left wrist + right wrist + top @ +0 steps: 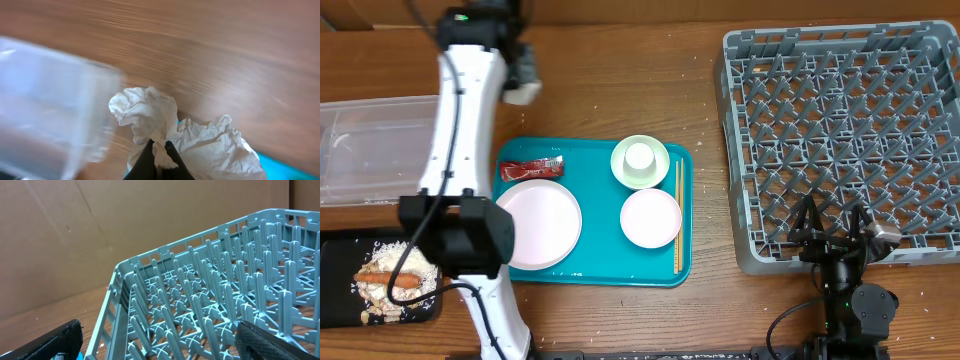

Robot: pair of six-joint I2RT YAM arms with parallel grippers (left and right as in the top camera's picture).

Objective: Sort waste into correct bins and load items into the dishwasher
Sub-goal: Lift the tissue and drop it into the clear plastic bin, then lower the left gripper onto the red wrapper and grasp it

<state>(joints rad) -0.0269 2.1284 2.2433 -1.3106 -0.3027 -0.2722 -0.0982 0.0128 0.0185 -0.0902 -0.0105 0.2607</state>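
My left gripper (523, 82) is shut on the crumpled white tissue (200, 145) and holds it above the bare table between the clear tub (370, 150) and the teal tray. In the left wrist view its fingers (159, 150) pinch a fold of the tissue, with the blurred tub (50, 110) at left. The red wrapper (532, 170), pink plate (540, 225), a bowl holding the white cup (639, 158) and a second bowl (650, 217) lie on the teal tray. The sausage stick (388, 279) and crumbs lie in the black tray (335, 300). My right gripper (832, 235) is open and empty at the front edge of the grey dish rack (840, 130).
Wooden chopsticks (678, 215) lie along the right side of the teal tray (600, 272). The left arm's body crosses over the tray's left edge and the black tray. The rack's pegs (210, 295) fill the right wrist view between the open fingers (160, 345).
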